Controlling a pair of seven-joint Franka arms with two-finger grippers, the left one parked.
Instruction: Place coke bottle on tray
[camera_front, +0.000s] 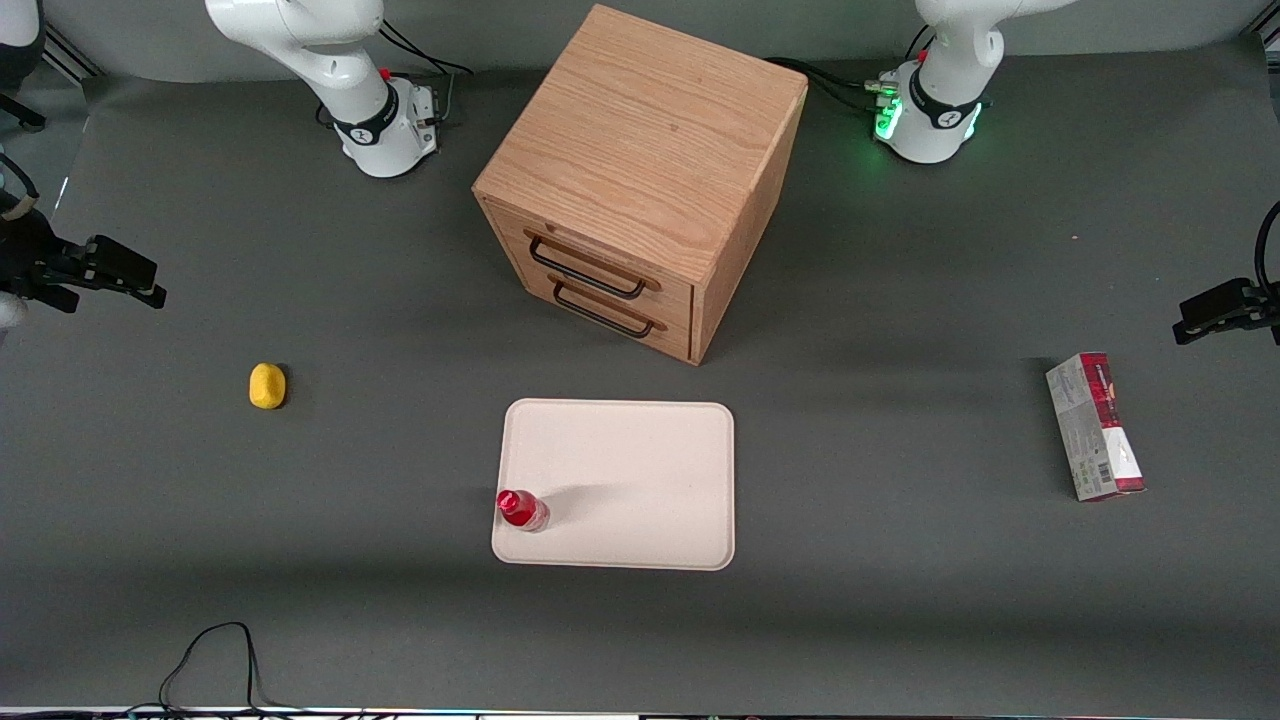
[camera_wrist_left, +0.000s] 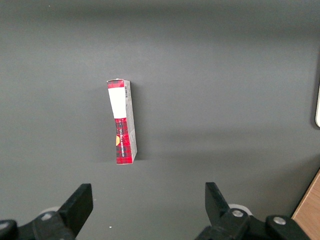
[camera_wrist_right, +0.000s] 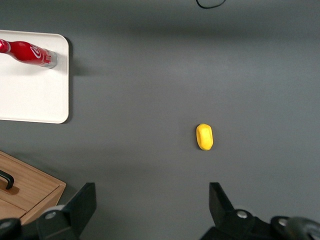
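Note:
The coke bottle (camera_front: 522, 510), small and red with a red cap, stands upright on the cream-white tray (camera_front: 640, 470). It is at the tray corner nearest the front camera, toward the working arm's end. The right wrist view shows the bottle (camera_wrist_right: 30, 54) near the tray's edge (camera_wrist_right: 35, 100). My right gripper (camera_front: 150, 292) hangs high at the working arm's end of the table, well away from the tray. It is open and empty in the right wrist view (camera_wrist_right: 151, 192), above bare grey mat.
A yellow lemon-like object (camera_front: 267, 386) (camera_wrist_right: 204, 137) lies on the mat between gripper and tray. The wooden drawer box (camera_front: 640, 170) stands farther from the front camera than the tray. A red-and-grey carton (camera_front: 1095, 425) (camera_wrist_left: 122, 122) lies toward the parked arm's end. A black cable (camera_front: 215, 660) loops at the table's front edge.

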